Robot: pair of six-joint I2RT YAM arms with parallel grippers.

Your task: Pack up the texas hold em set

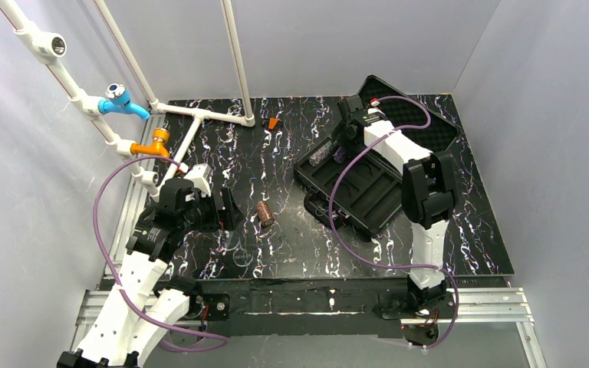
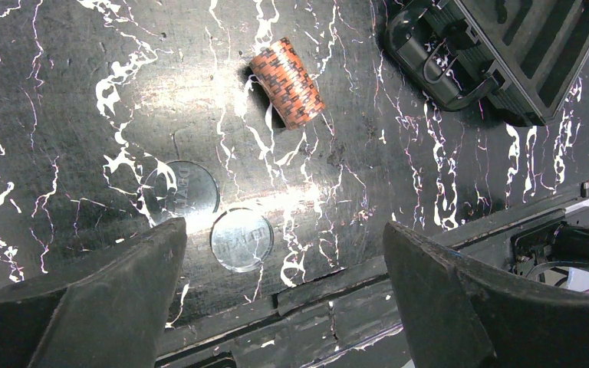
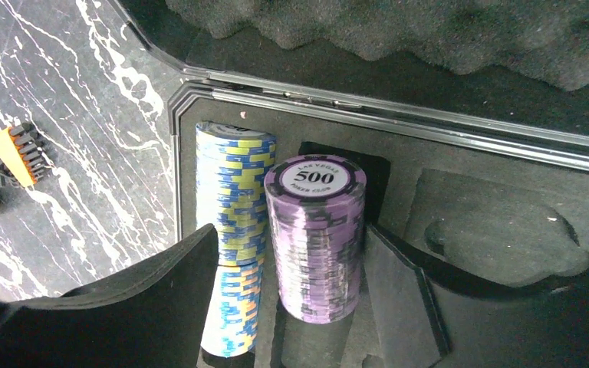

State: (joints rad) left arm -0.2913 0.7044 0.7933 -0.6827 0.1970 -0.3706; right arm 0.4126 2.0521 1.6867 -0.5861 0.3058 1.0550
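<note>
The black case [image 1: 368,195] lies open at the right, its foam-lined lid [image 1: 422,115] tipped back. My right gripper [image 1: 343,146] reaches into the tray's far left corner. In the right wrist view it [image 3: 291,253] is open around a tilted purple chip stack [image 3: 318,238], with a blue-and-yellow-green stack [image 3: 234,192] beside it in the tray [image 3: 506,222]. A brown-orange chip stack [image 1: 264,215] lies on its side on the table, ahead of my open, empty left gripper [image 2: 284,291]; the same stack [image 2: 287,83] shows in the left wrist view.
Two clear dealer discs [image 2: 180,192] [image 2: 241,239] lie flat near my left gripper. A small orange piece [image 1: 274,123] sits at the table's back by the white pipe frame [image 1: 199,115]. The case's handle corner [image 2: 468,84] is right of the brown stack.
</note>
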